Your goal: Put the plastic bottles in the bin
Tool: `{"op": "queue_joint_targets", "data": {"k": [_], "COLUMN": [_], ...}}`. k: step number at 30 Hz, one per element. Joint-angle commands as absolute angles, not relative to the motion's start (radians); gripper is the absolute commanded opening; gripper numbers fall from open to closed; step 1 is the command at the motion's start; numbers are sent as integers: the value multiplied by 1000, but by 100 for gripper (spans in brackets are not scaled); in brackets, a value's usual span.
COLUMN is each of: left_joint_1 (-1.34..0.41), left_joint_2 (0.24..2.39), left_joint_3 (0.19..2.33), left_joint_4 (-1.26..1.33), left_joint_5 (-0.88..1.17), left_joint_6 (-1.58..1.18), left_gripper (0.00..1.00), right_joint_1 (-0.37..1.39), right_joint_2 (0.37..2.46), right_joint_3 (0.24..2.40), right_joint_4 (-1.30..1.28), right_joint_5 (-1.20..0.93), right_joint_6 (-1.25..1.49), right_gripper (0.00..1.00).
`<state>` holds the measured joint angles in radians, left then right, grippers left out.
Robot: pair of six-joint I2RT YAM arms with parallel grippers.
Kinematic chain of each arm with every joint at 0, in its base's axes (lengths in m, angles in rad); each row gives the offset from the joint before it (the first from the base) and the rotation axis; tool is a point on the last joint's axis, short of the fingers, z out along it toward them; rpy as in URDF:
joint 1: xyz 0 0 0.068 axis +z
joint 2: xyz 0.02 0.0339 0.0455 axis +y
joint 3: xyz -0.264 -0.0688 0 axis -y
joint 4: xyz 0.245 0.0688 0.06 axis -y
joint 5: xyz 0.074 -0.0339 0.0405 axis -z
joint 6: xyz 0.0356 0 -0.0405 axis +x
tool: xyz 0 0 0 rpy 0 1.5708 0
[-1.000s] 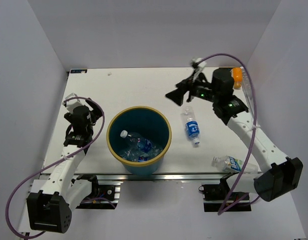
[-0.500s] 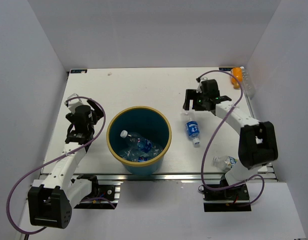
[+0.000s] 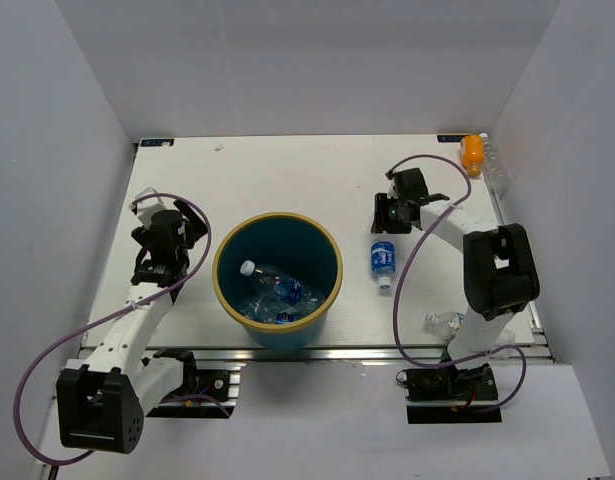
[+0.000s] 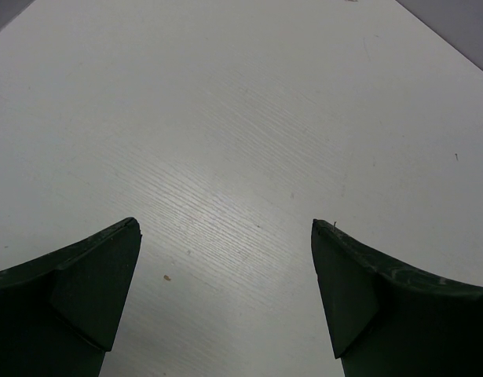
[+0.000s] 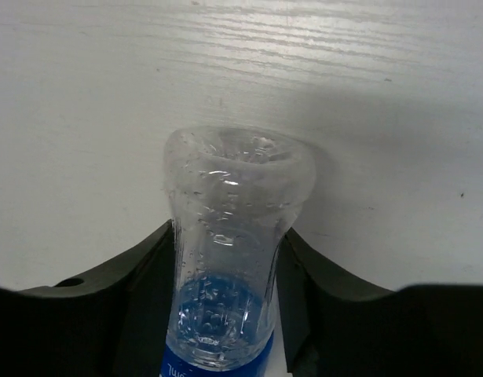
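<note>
Inside the bin, several bottles already lie. At its 3 o'clock my right hand clasps a blue-labelled bottle lying on the worktop. An orange-filled bottle at 2 o'clock and another bottle at 4 o'clock are not yet binned. My left hand hangs wide open, empty.

Blue-labelled bottle lies flat beside the teal bin, which holds bottles.

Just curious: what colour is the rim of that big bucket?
The bin has a tan-yellow rim; the top external view shows it best.
</note>
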<state>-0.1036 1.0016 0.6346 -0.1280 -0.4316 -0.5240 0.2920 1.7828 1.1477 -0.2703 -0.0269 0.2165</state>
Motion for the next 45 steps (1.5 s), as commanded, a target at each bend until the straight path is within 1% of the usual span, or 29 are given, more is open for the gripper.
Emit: {"op": "queue_joint_targets", "data": {"k": [1,2,4,8,9,12,15,16,18,19,23,25,27,29,30,31,32,33,35,38,40,41,44,45], "left_joint_1": [-98,-98,-98,-98,-98,-98,-98,-98,-98,-98,-98,-98,-98,-98,-98,-98,-98,-98,-98,-98,-98,-98,-98,-98], "left_joint_2": [997,997,991,986,986,988,986,986,986,988,988,991,992,991,988,988,988,988,991,994,991,989,986,985], "left_joint_3": [641,640,640,637,638,641,640,640,640,638,638,640,641,641,640,638,638,637,638,641,643,641,643,643], "left_joint_4": [-133,-133,-132,-132,-133,-135,-132,-133,-133,-133,-130,-132,-140,-143,-140,-138,-135,-133,-133,-143,-144,-144,-144,-143], "left_joint_5": [-451,-453,-456,-453,-454,-448,-442,-440,-439,-439,-428,-426,-426,-428,-426,-425,-422,-417,-416,-422,-428,-428,-425,-420], "left_joint_6": [-529,-529,-529,-531,-531,-531,-529,-531,-531,-531,-532,-532,-532,-535,-535,-534,-535,-535,-535,-537,-537,-537,-538,-538], "left_gripper": [98,98,98,98,98,98,98,98,98,98,98,98,98,98,98,98,98,98,98,98,98,98,98,98], "right_joint_1": [291,291,291,308,316,354,429,487,550,604,696,747,779,793,796,798,798,798,798,798,798,798,793,787], "right_joint_2": [1674,1652,1577,1427,1370,1301,1301,1304,1316,1319,1342,1362,1385,1391,1393,1391,1390,1382,1365,1320,1284,1251,1180,1160], "right_joint_3": [1208,1229,1302,1367,1365,1384,1477,1524,1548,1551,1477,1480,1502,1509,1512,1514,1514,1508,1496,1462,1421,1408,1339,1312], "right_joint_4": [-230,-232,-230,-120,-86,29,58,63,80,90,221,204,128,85,36,11,0,-52,-72,-123,-158,-181,-296,-329], "right_joint_5": [-89,-104,-169,-345,-426,-576,-658,-661,-686,-692,-779,-807,-840,-851,-865,-870,-873,-880,-870,-789,-649,-500,-205,19], "right_joint_6": [206,193,173,77,34,6,12,20,17,32,109,101,52,11,6,-27,-40,-64,-72,-104,-106,-91,32,76], "right_gripper": [44,40,38,39,40,38,38,38,38,38,38,41,46,54,59,73,79,89,89,89,89,89,89,89]}}
